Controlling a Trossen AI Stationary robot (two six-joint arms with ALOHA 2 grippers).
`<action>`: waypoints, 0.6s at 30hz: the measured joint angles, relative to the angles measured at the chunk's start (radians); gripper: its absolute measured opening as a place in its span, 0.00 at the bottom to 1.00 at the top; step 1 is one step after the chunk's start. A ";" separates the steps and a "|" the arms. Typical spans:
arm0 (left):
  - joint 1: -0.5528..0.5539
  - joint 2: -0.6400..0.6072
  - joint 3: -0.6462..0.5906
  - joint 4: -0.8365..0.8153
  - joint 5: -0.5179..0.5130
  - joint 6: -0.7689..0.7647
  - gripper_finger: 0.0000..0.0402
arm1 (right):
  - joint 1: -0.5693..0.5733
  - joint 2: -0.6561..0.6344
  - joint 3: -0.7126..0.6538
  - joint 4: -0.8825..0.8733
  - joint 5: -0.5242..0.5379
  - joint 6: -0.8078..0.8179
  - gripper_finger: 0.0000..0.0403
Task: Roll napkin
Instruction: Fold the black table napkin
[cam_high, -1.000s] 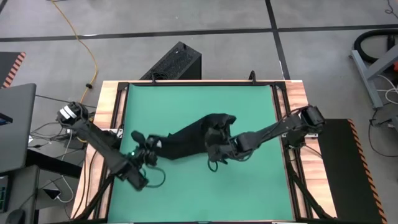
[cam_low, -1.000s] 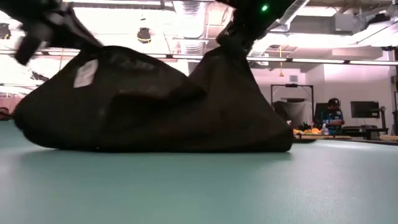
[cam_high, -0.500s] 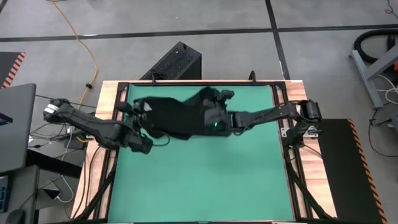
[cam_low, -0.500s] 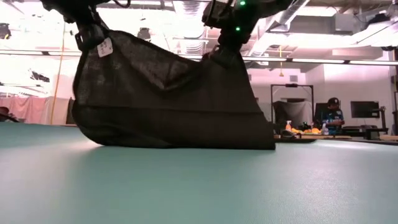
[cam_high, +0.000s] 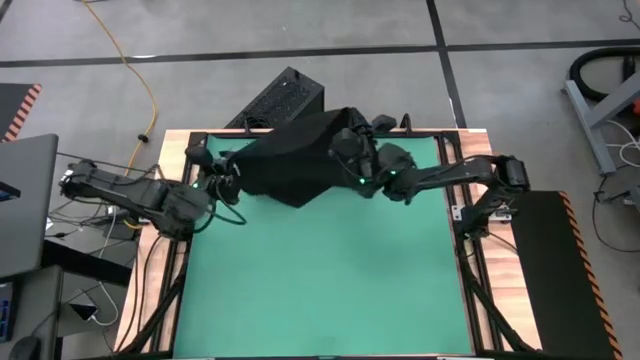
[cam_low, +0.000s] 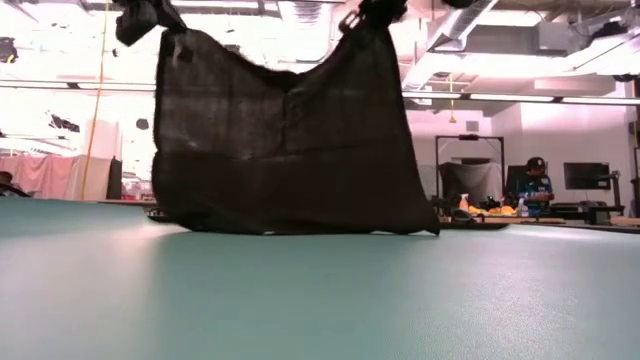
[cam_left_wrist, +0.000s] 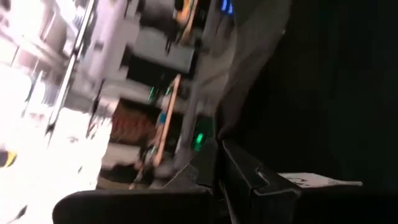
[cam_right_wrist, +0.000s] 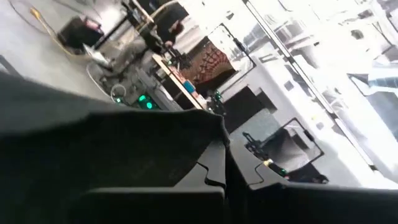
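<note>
The black napkin (cam_high: 290, 160) hangs as a spread sheet between my two grippers over the far part of the green mat (cam_high: 320, 270). In the low view the napkin (cam_low: 285, 140) sags a little along its top edge, and its lower edge (cam_low: 290, 230) is at the table surface; I cannot tell whether it touches. My left gripper (cam_high: 222, 172) is shut on its left upper corner. My right gripper (cam_high: 352, 155) is shut on its right upper corner. A small white tag (cam_left_wrist: 314, 182) shows beside my left fingers. My left gripper pinches the napkin's upper corner (cam_left_wrist: 249, 177) next to the white tag between its two shut fingers. The cloth hangs below the fingers (cam_low: 165, 35). My right gripper pinches the napkin's other upper corner (cam_right_wrist: 208, 134) between its two shut fingers. The cloth hangs below it (cam_low: 375, 30), with the top edge slightly slack between the two holds.
A rigid black box with vent slots (cam_high: 285, 100) lies on the floor beyond the table's far edge. Wooden side rails (cam_high: 170, 200) frame the mat. The near half of the mat is bare. A person (cam_low: 535, 185) stands far off in the room.
Both grippers have gone up and toward the table's far edge, each still shut on the napkin. The napkin has gone from hanging slack and bunched between them, its lower part at the mat, to a spread sheet.
</note>
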 joint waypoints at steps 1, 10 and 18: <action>0.000 -0.007 0.000 0.052 0.032 0.044 0.00 | 0.017 -0.010 0.000 -0.001 0.002 0.000 0.03; -0.094 -0.011 0.000 0.193 0.174 0.080 0.00 | 0.230 -0.043 -0.001 -0.139 0.045 0.064 0.03; -0.310 0.003 0.000 -0.035 0.320 -0.356 0.00 | 0.435 0.012 -0.027 -0.523 0.250 0.428 0.03</action>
